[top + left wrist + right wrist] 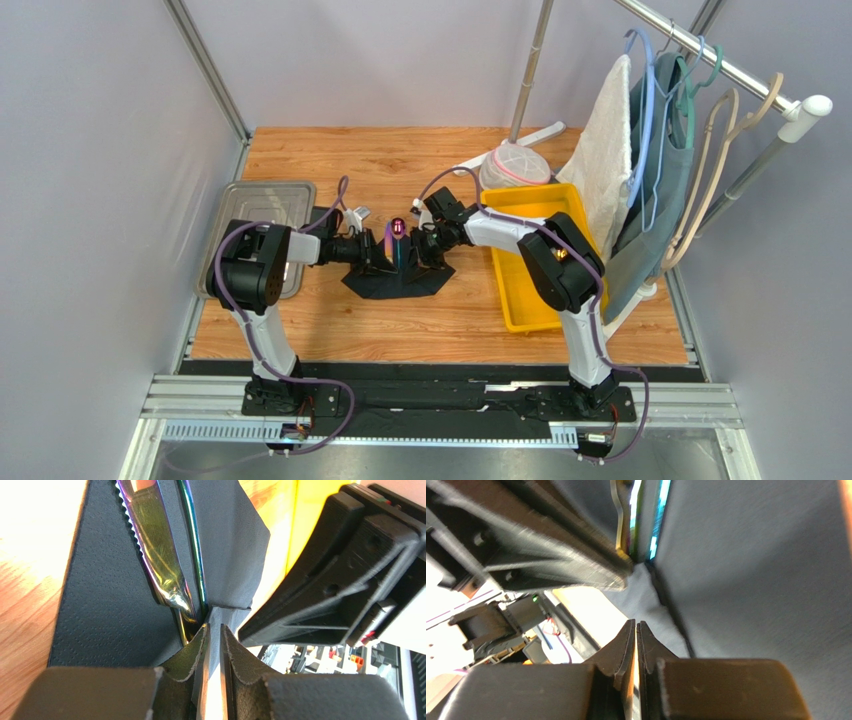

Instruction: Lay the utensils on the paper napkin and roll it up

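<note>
Noted paper napkin (105, 595) as thin matt black paper, finely pebbled, creased sharp at the folds. Logged utensils (160, 555) within napkin's fold as polished metal, mirror-glossy, iridescent purple-green-gold, one edge serrated. Recorded left gripper (214, 627) at napkin's near fold as matt black plastic with faint layer lines, fingertips (192, 655) faced with rough, fibrous dark padding, frayed at the edges. Same padding on right gripper (635, 625). Under napkin, table (400, 160) of satin wood-grain. Left of napkin, tray (265, 200) of dull grey metal. Right of napkin, bin (510, 300) of glossy yellow plastic.
</note>
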Controlling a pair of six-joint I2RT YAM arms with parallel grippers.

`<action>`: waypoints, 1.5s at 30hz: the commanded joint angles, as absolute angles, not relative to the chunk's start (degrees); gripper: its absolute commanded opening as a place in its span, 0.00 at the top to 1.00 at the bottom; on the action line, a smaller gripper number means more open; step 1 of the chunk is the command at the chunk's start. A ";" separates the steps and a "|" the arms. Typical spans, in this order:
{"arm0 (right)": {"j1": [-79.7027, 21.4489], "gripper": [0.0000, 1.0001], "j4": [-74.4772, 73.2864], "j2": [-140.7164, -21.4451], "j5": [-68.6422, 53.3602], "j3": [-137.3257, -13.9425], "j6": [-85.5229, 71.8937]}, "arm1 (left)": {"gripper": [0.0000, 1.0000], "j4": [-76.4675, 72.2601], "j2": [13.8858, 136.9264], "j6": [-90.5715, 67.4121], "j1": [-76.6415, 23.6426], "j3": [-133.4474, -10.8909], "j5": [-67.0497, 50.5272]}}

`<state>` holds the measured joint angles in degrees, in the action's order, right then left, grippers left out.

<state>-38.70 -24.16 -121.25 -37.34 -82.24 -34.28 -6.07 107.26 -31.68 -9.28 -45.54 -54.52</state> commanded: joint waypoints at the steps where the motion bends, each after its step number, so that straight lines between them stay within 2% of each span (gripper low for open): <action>1: -38.67 0.92 -25.48 -123.66 -34.72 -84.90 -34.19 | 0.80 -6.24 107.75 -30.67 -9.40 -47.11 -54.41; 10: -38.67 0.90 -29.35 -122.70 -33.05 -86.83 -31.91 | 0.80 -6.07 108.37 -30.41 -9.40 -47.20 -54.05; 13: -38.15 0.82 -30.41 -120.42 -33.48 -86.93 -31.47 | 0.80 -6.06 108.46 -30.32 -9.40 -47.02 -53.88; 14: -37.88 0.75 -30.67 -119.63 -33.49 -86.31 -31.46 | 0.80 -6.06 108.46 -30.32 -9.40 -47.02 -53.79; 18: -35.52 0.60 -32.34 -116.20 -31.12 -84.03 -30.32 | 0.80 -6.24 108.63 -30.67 -9.41 -47.11 -53.97; 22: -32.87 0.38 -35.58 -113.21 -27.78 -82.27 -28.57 | 0.80 -6.42 108.54 -30.59 -9.40 -47.02 -53.79; 25: -31.29 0.16 -37.43 -112.50 -24.98 -81.39 -27.25 | 0.80 -6.68 108.72 -30.76 -9.40 -47.02 -53.79; 31: -30.23 0.14 -39.29 -113.38 -21.01 -80.60 -26.28 | 0.80 -6.94 108.72 -30.85 -9.40 -47.20 -53.70; 36: -30.41 0.14 -38.67 -117.15 -24.77 -81.47 -27.42 | 0.80 -6.50 108.72 -30.59 -9.40 -47.29 -53.53; 40: -30.41 0.25 -34.91 -120.14 -34.17 -81.13 -30.14 | 0.80 -6.68 108.90 -30.59 -9.40 -47.29 -53.52; 45: -30.32 0.30 -26.91 -120.76 -42.09 -79.89 -35.59 | 0.80 -6.86 108.90 -30.94 -9.40 -47.55 -53.53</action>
<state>-29.93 -34.65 -118.85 -35.51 -80.71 -31.70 -6.00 108.14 -31.70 -9.28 -46.04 -54.92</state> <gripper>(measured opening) 0.715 0.200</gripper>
